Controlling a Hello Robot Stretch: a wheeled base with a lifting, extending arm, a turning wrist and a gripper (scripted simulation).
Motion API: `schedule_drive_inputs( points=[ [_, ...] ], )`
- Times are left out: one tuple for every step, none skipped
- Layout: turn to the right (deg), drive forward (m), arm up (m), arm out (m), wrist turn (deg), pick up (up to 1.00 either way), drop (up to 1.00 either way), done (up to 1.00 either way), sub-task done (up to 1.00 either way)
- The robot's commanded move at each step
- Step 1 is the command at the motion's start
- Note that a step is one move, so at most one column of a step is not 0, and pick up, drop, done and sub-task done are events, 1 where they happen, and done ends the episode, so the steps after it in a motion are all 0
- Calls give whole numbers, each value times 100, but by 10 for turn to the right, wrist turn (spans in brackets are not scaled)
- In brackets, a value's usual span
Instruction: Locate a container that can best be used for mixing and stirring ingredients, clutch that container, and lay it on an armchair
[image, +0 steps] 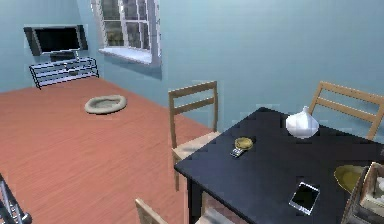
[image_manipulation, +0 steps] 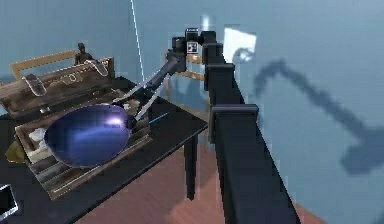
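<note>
A shiny dark blue bowl (image_manipulation: 88, 136) shows at the arm side view's left, tilted over a wooden crate (image_manipulation: 55, 88) on the dark table (image_manipulation: 172, 126). The arm's dark bar rises from the bottom edge to two white squares near the top. From there the gripper (image_manipulation: 136, 113) reaches down and left, its thin fingers (image_manipulation: 150, 92) ending at the bowl's rim. The gripper holds the bowl, with the crate right behind it.
The forward view's right has the same dark table (image: 260, 175) with a white vase (image: 301, 123), a phone (image: 304, 196) and a yellowish dish (image: 350, 177). Wooden chairs (image: 195, 120) ring it. A round floor cushion (image: 105, 103) and a TV (image: 57, 40) on a stand lie beyond open red floor.
</note>
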Motion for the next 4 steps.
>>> schedule_drive_inputs(
  points=[
    [0, 0, 0, -48, 0, 0, 0, 0, 0],
    [-450, 0, 0, 0, 0, 0, 0, 0, 0],
    [0, 75, 0, 0, 0, 0, 0, 0, 0],
    [240, 0, 0, 0, 0, 0, 0, 0, 0]
  ],
)
